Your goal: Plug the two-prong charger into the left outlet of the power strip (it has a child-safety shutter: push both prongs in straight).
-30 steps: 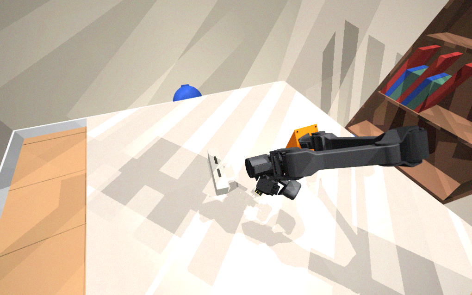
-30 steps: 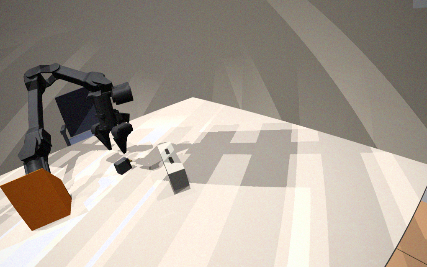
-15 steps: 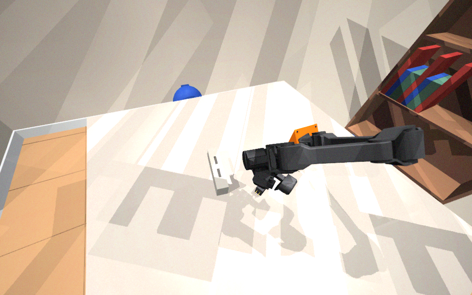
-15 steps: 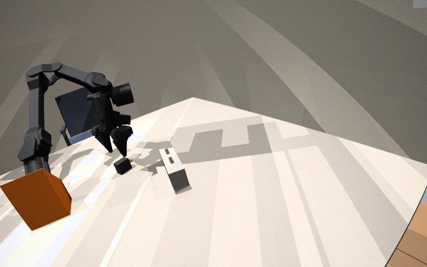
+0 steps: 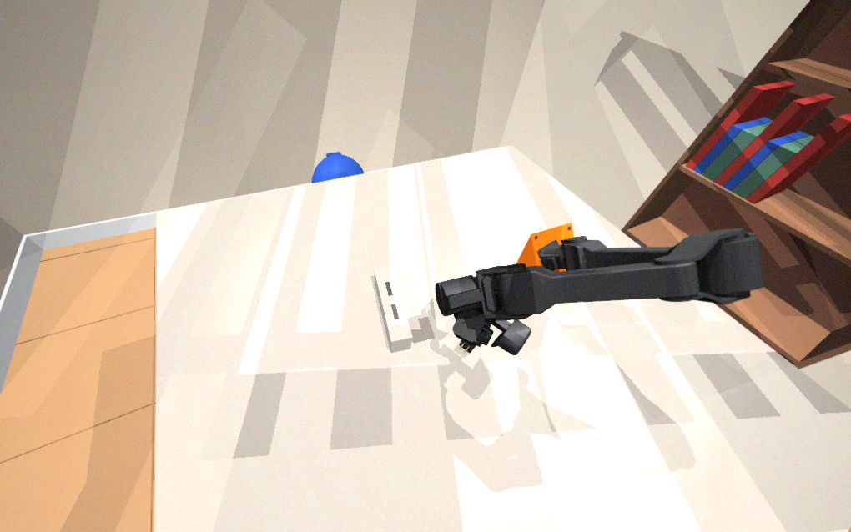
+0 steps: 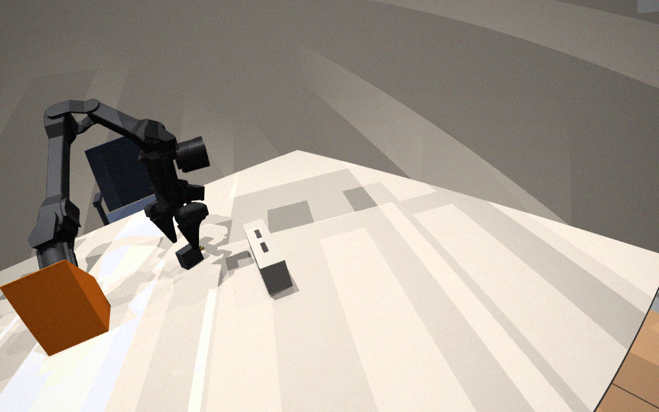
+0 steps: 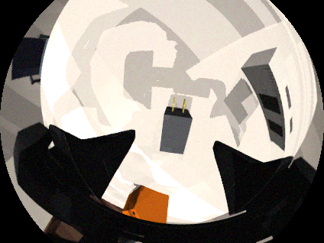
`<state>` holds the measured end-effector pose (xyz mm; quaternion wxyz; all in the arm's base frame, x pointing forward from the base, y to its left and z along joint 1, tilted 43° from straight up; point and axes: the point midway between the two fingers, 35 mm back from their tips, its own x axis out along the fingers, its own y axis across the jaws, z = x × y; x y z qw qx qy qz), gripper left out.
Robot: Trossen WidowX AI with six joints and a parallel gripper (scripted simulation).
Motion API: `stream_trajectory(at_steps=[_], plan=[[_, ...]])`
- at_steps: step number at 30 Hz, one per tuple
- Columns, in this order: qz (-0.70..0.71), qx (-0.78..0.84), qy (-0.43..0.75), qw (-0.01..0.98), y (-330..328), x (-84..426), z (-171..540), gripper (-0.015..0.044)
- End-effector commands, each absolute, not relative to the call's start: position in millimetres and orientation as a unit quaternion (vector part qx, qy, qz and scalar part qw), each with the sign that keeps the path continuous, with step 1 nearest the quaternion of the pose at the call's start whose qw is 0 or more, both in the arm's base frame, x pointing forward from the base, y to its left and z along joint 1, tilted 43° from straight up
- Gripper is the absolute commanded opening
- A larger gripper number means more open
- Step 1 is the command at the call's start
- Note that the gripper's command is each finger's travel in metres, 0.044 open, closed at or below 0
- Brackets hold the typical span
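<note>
The dark two-prong charger (image 6: pixel 189 258) (image 7: pixel 176 134) lies on the table, its gold prongs pointing away from the gripper base in the wrist view. In the top view the arm hides most of it. My gripper (image 6: pixel 186 245) (image 7: pixel 176 140) is open and empty, pointing down just above the charger. In the wrist view the charger appears midway between the fingertips, with a gap on each side. The pale power strip (image 5: pixel 400 332) (image 6: pixel 267 258) (image 7: pixel 261 82) lies apart from it, to the right in the wrist view. Two dark openings show on its near side and two dark marks on its top.
An orange box (image 5: pixel 531 252) (image 6: pixel 53 310) (image 7: pixel 154 202) stands near the arm's base. A bookcase (image 5: pixel 658 228) stands beyond the table's right end in the top view. A blue round object (image 5: pixel 337 169) is behind the far edge. A dark chair-like object (image 6: pixel 114 174) is behind the arm.
</note>
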<state>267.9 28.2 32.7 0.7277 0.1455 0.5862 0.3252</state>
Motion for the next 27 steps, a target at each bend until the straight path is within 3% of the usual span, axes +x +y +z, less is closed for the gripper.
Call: stream_trajectory(at_steps=[1,24,27], plan=[[0.325,0.15,0.589,0.724,34.0,268.0,25.3,0.044],[0.326,0.151,0.589,0.724,54.6,271.5,3.8,0.044],[0.326,0.147,0.587,0.726,52.5,272.3,6.5,0.0361]])
